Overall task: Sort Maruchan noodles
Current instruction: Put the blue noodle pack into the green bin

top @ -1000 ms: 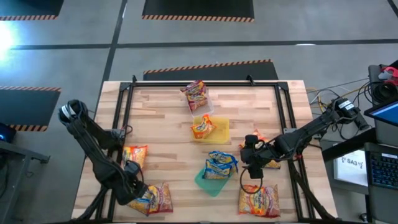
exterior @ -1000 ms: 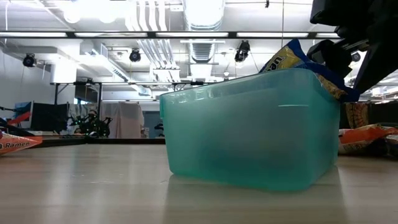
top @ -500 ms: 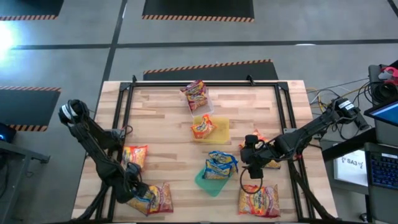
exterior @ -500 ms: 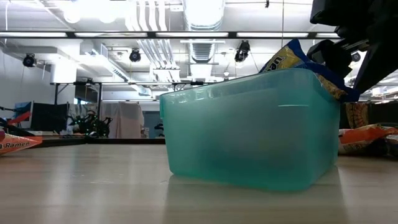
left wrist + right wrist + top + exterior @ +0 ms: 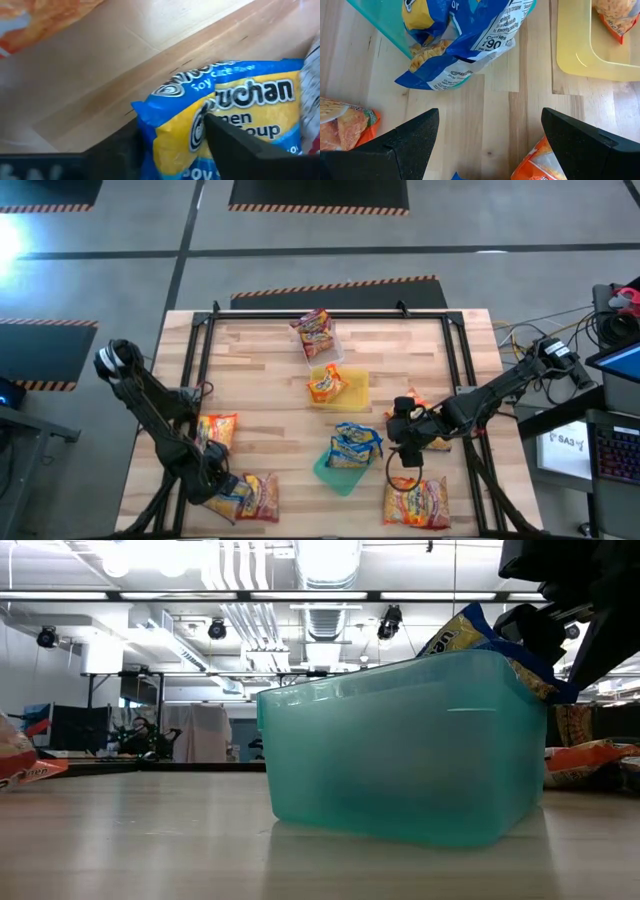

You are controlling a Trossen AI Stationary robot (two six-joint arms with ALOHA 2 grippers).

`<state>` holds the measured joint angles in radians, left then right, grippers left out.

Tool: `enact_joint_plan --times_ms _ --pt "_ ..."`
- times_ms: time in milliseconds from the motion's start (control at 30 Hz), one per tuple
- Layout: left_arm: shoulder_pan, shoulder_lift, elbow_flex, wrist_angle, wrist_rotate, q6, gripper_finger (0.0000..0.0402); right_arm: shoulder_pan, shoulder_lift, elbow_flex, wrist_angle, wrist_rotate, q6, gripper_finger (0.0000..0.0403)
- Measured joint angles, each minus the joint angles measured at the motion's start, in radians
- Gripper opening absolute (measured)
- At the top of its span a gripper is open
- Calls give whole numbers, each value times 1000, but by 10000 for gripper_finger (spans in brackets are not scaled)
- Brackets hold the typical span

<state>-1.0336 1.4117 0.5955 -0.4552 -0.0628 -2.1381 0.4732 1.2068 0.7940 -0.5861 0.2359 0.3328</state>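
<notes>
The Maruchan noodles, flat crinkly plastic ramen packets, are lying scattered over the pale wooden bench (image 5: 270,380). A red-and-pink packet (image 5: 316,331) is sitting in the clear tray at the far side, an orange one (image 5: 325,384) is resting in the yellow plastic tray (image 5: 356,387), and blue-and-yellow packets (image 5: 355,444) are poking out of the teal plastic tray (image 5: 333,473) in the middle. Another orange packet (image 5: 218,430) is lying near the left arm, and a pink one (image 5: 417,500) is sitting at the near right corner.

The left gripper (image 5: 222,492) is reaching down at the near left corner, where a blue-and-yellow packet (image 5: 225,125) is lying beside a pink packet (image 5: 260,494). Its jaws are standing on either side of that blue packet, part closed; I cannot tell whether they are gripping it.

The right gripper (image 5: 403,452) is hovering just beside the teal tray, over bare wood, with its jaws spread wide and holding nothing.
</notes>
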Motion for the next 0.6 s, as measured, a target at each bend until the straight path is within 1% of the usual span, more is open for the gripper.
enact_joint_plan --times_ms 200,300,367,600 --pt "0 6 1 11 -11 13 62 0 0 0 0 0 0 341" --pt "0 5 1 11 -14 12 17 0 0 0 0 0 0 341" --pt "0 3 0 9 -3 9 7 0 0 0 0 0 0 341" --pt "1 -28 -2 2 11 -9 2 0 0 0 0 0 0 341"
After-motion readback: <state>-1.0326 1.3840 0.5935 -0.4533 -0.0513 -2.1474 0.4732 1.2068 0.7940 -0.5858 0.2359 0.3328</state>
